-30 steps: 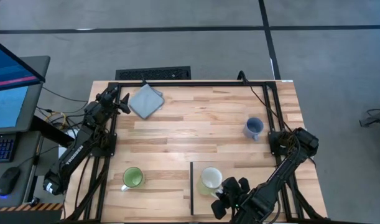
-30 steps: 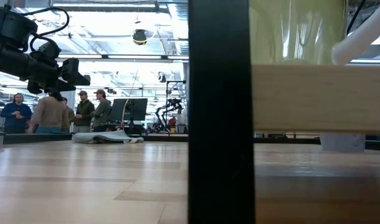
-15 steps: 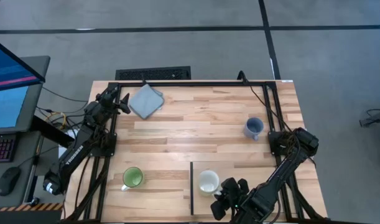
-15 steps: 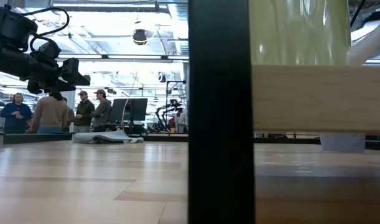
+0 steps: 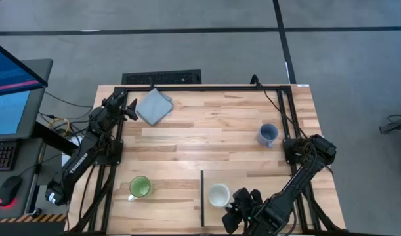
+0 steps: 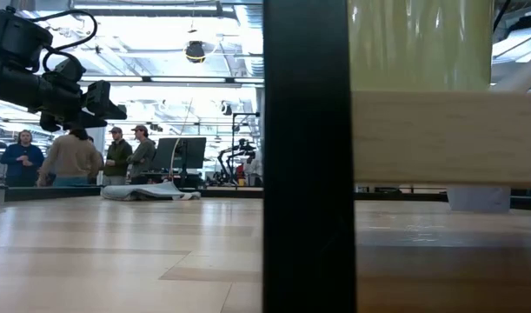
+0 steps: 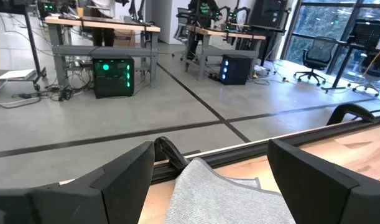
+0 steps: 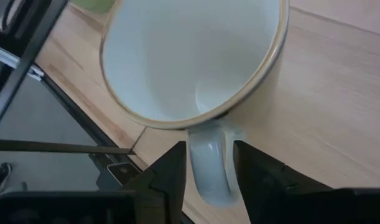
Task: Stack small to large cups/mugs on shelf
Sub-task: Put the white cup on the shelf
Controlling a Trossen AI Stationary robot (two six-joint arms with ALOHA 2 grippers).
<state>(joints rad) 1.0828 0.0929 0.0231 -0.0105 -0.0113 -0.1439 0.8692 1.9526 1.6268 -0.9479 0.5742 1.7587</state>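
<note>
— Sitting upright on the shelf (image 5: pixel 266 180) near the table's front edge, the cream-white mug (image 5: pixel 218 195) showed a thin tan rim and nothing inside. Did the right gripper (image 5: pixel 240 199) have it?

— Its fingers (image 8: pixel 162 177) stood one on each side of the mug's handle (image 8: pixel 208 165), very close; whether they pressed it, I could not tell. What about the other mugs?

— The bright green mug (image 5: pixel 140 187) stood near the front-left corner, off the shelf. The blue-grey mug (image 5: pixel 268 134) stood by the right edge. Both looked unfilled.

— And the left gripper (image 5: pixel 129 108)?

— Parted and holding nothing, it waited at the back-left corner, just beside the grey folded cloth (image 5: pixel 153 105).

— The surface?

— Planked light wood (image 5: pixel 207 134) in a dark frame, with the shelf's dark strip (image 5: pixel 202 198) on its left side. Beyond the table were grey floor, desks and several people (image 6: pixel 71 156) standing far off.
</note>
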